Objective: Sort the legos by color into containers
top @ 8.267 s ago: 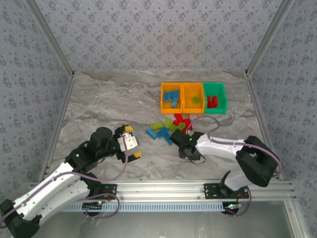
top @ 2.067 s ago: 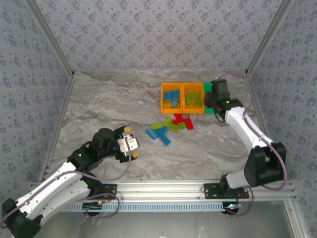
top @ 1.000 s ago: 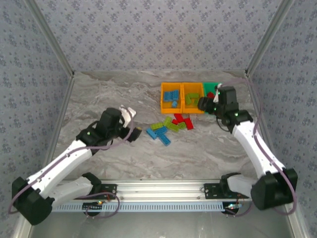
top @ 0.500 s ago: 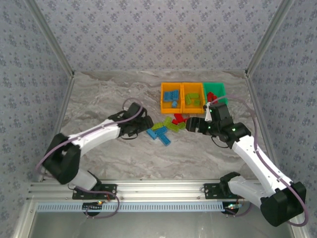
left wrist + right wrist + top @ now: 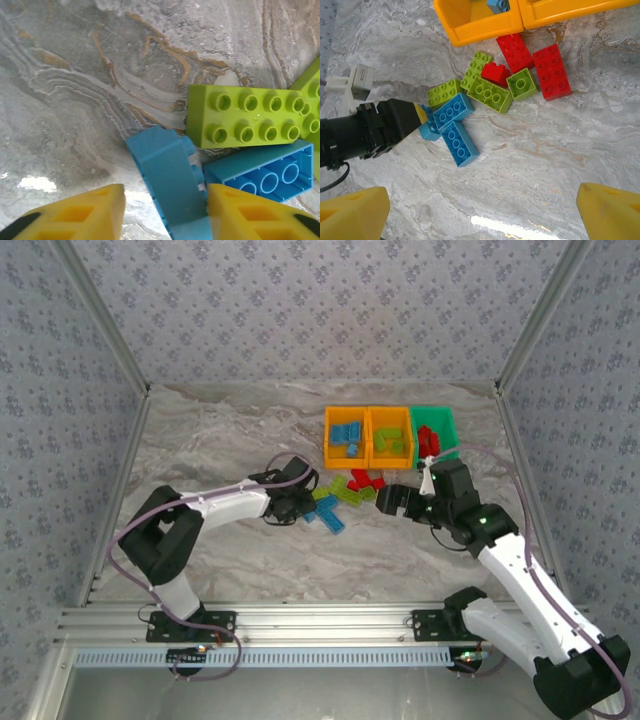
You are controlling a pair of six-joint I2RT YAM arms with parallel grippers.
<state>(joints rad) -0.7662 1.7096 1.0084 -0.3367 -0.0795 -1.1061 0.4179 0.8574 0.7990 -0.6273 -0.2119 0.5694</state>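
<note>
One blue lego inside left pincer, right pincer spread

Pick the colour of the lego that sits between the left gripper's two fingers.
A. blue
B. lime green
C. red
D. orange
A: in the left wrist view a tilted blue lego sits between the yellow fingers of the left gripper, with a lime green lego lying just beyond it.
</note>
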